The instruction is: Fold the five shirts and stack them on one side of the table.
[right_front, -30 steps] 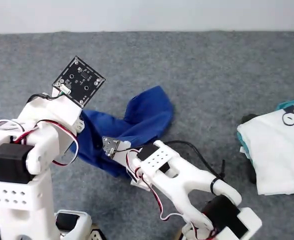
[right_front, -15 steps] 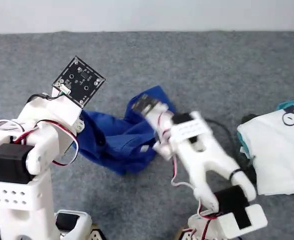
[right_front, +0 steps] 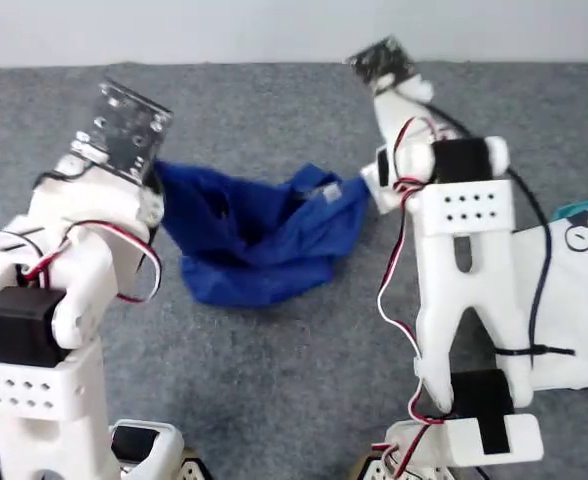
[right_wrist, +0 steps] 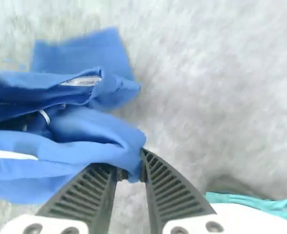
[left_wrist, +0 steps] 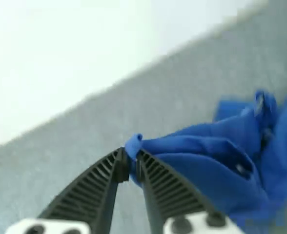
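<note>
Blue shirt (right_front: 259,240), crumpled, is held slack over the middle of the grey counter (right_front: 274,400). One edge is pinched in the left gripper (left_wrist: 130,165), whose jaws are closed on the cloth; the opposite edge is clamped in the right gripper (right_wrist: 130,173). A white shirt (right_front: 564,300) is seen atop a teal shirt (right_wrist: 251,201) at the counter's right edge.
</note>
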Tool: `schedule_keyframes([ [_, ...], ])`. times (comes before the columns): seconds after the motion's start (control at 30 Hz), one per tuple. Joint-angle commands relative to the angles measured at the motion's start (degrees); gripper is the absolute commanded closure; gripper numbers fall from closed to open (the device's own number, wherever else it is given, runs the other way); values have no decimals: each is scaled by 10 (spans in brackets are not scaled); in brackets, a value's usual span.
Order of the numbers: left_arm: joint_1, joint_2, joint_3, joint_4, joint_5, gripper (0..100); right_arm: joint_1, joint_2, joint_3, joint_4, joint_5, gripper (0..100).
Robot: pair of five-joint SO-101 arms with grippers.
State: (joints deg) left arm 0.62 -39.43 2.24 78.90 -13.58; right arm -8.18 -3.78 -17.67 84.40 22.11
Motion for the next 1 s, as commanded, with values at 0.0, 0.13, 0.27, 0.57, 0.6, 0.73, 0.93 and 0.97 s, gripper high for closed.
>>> schedule_keyframes([
  [0.0, -32, -11, -18, -85, 43, 987, 13, -11, -130, 47, -7, 990],
  [0.13, -100, -11, -80, -90, 83, 987, 39, -11, -257, 115, -7, 990],
  [0.27, -148, -11, -114, -89, 89, 987, 70, -11, -352, 162, -14, 990],
  [0.57, -149, -11, -206, -39, 90, 987, 138, -40, -462, 181, -55, 990],
  [0.6, -149, -11, -232, -28, 90, 987, 141, -51, -469, 181, -55, 990],
  [0.73, -149, -11, -324, 15, 90, 987, 144, -106, -474, 181, -55, 990],
  [0.93, -149, -11, -464, 65, 90, 987, 144, -198, -474, 181, -55, 990],
  [0.97, -149, -11, -490, 70, 90, 987, 144, -212, -474, 181, -56, 990],
])
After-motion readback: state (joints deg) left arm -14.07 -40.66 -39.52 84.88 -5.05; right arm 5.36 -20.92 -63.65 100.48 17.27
